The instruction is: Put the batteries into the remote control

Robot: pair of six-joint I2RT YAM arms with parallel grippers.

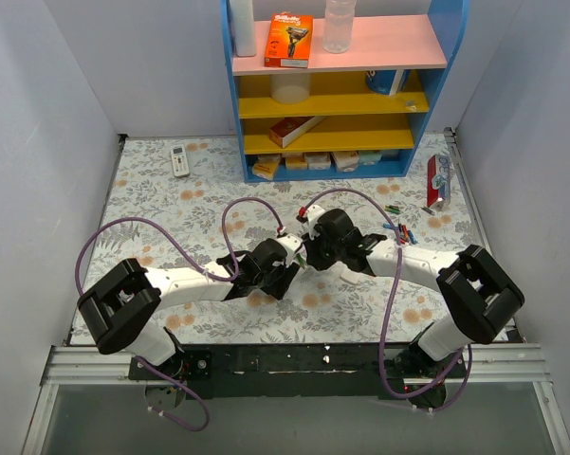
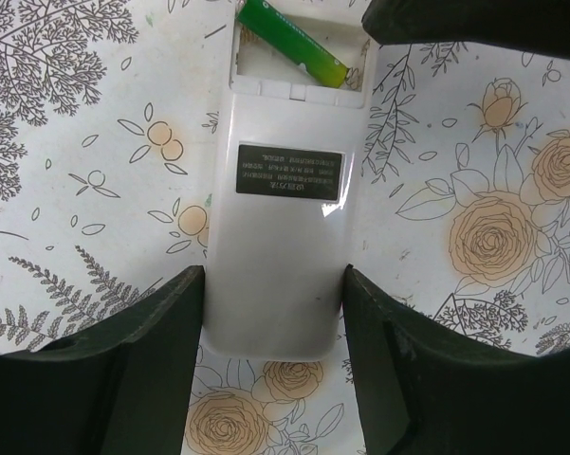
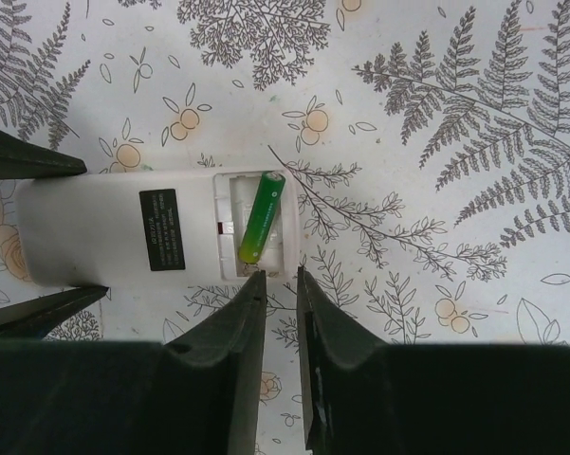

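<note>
The remote control (image 2: 280,246) lies back up on the flowered cloth, and my left gripper (image 2: 273,280) is shut on its lower end, one finger against each long side. Its battery recess is uncovered, with one green battery (image 3: 262,217) lying slanted in it. My right gripper (image 3: 279,277) hovers just off the recess edge, its jaws a narrow gap apart and holding nothing. The remote control (image 3: 104,232) also shows in the right wrist view, between the left fingers (image 3: 28,161). In the top view both grippers (image 1: 303,254) meet mid-table and hide the remote. Several loose batteries (image 1: 398,230) lie to the right.
A blue shelf unit (image 1: 436,57) with boxes and bottles stands at the back. A white remote with a screen (image 1: 179,159) lies at the back left. A red pack (image 1: 438,180) lies at the back right. Purple cables loop over both arms.
</note>
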